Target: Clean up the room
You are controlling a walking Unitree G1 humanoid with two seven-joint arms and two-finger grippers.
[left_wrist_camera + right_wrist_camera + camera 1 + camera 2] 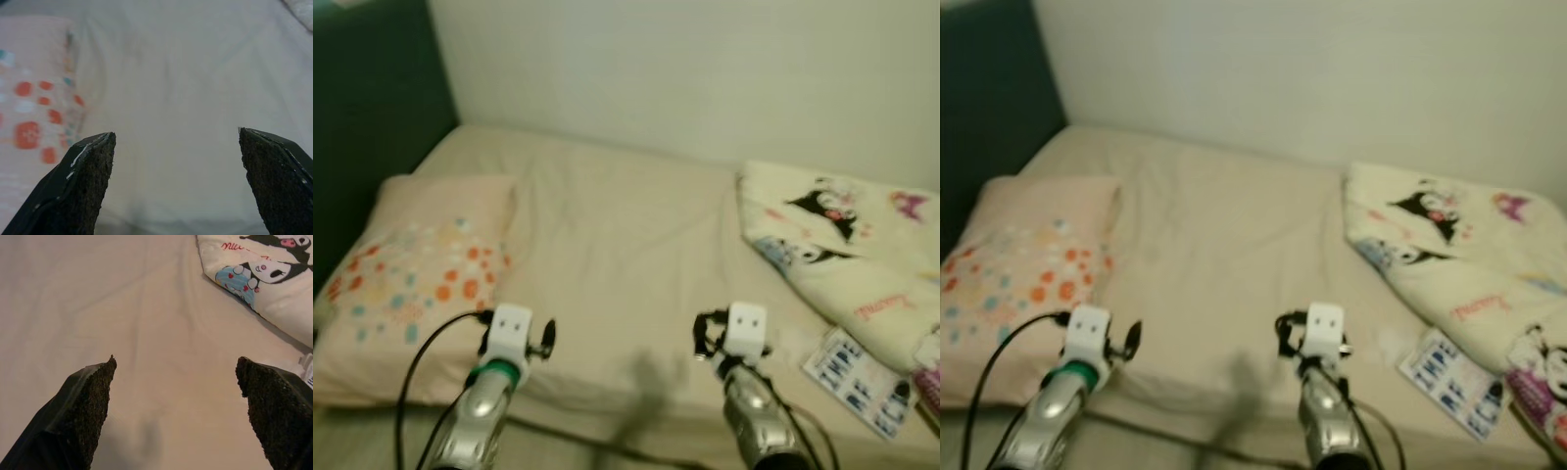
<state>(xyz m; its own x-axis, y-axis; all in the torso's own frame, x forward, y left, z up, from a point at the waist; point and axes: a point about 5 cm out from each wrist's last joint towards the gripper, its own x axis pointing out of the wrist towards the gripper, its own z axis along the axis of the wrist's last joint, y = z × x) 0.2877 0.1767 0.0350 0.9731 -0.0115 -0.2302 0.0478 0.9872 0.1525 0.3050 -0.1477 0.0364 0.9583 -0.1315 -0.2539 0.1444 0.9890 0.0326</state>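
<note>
Both hands, left hand (176,181) and right hand (176,411), hover released over the bed (607,245), likely readying for the cartoon blanket (842,245).

**Dim, warm light and a soft picture**

The room is dimly lit with a yellowish cast. Both eye views are slightly blurred, the bed (607,245) soft and grainy. A faint smeared shadow falls on the sheet between the arms. In the wrist views the black fingers (78,191) loom close, edges soft; no glare anywhere.
</note>
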